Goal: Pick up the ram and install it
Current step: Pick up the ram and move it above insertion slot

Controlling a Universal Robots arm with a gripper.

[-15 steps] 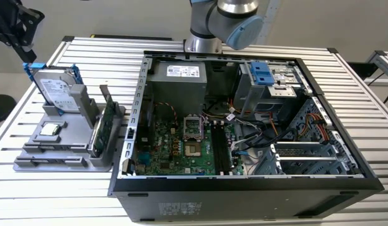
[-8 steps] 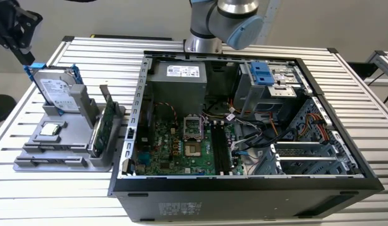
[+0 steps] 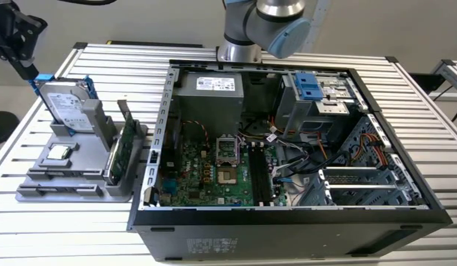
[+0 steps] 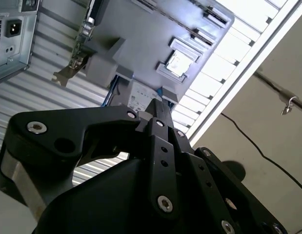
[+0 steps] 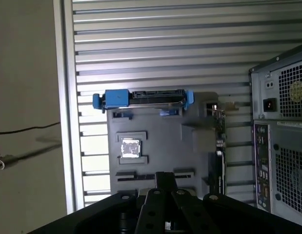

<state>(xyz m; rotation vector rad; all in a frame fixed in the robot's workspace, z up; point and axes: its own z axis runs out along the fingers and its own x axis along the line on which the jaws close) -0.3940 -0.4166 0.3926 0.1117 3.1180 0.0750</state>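
The ram is in the grey parts tray. In the exterior view my black gripper (image 3: 26, 71) hangs at the far left, just above the back corner of the grey parts tray (image 3: 44, 194). Its tip is close to the blue rail of the upright silver hard drive (image 3: 66, 108). In both wrist views the fingers (image 4: 158, 108) (image 5: 165, 179) stand pressed together with nothing visible between them, pointing down at the tray (image 5: 160, 141). The open computer case (image 3: 288, 216) lies to the exterior view's right, its green motherboard (image 3: 206, 177) showing long black slots (image 3: 259, 174).
The tray also carries an upright green card (image 3: 119, 149) and a small square chip (image 3: 60, 152) (image 5: 130, 147). A grey power supply (image 3: 210, 105) fills the case's back. The slatted metal table (image 3: 66, 233) ends close to the tray, with a cable (image 4: 248, 141) on the floor beyond.
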